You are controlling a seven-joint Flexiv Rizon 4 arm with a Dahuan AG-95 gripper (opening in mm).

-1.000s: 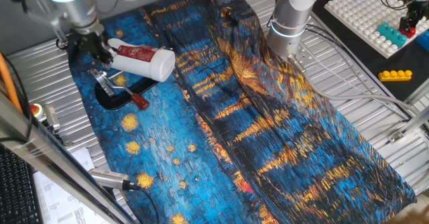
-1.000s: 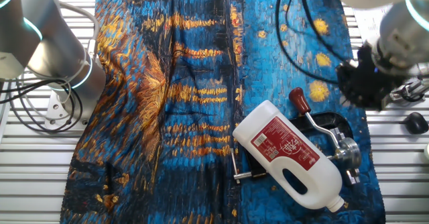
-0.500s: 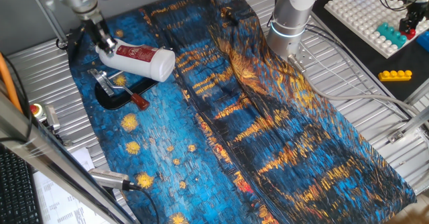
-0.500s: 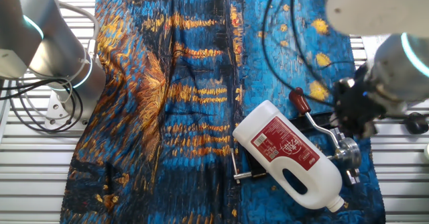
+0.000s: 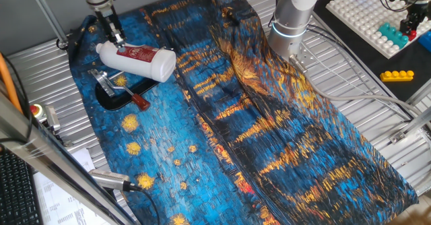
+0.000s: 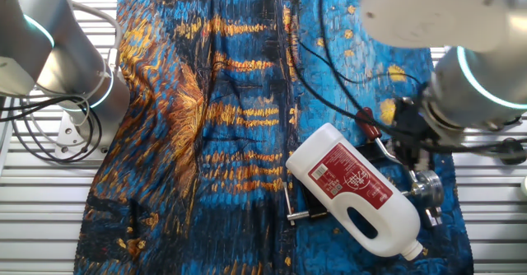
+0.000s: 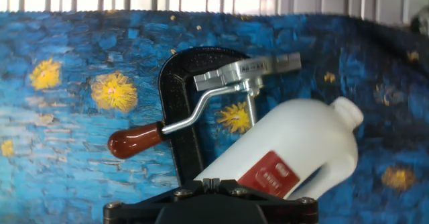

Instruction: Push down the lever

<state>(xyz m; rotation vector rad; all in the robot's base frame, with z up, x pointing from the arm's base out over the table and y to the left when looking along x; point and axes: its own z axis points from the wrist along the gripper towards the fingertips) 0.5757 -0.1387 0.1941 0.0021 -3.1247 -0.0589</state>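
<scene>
The lever is a thin silver bar (image 7: 194, 110) with a red-brown tip (image 7: 134, 139), part of a clamp with a black base (image 7: 179, 133). It lies low over the base in one fixed view (image 5: 128, 93) and shows in the other (image 6: 383, 147). A white bottle with a red label (image 5: 138, 60) lies across the clamp, also in the hand view (image 7: 295, 150). My gripper (image 5: 121, 42) is shut and empty. It hangs above the clamp, by the lever. It also shows in the other fixed view (image 6: 409, 147) and the hand view (image 7: 211, 182).
A blue and yellow painted cloth (image 5: 256, 117) covers the table. A second robot arm (image 5: 296, 16) stands at the back. A white pegboard with blocks (image 5: 374, 16) and a yellow brick (image 5: 397, 75) lie to the right. A red button (image 5: 35, 109) sits at the left edge.
My gripper has shifted from beside the clamp to above the clamp, by the lever. The lever, clamp and bottle have not moved.
</scene>
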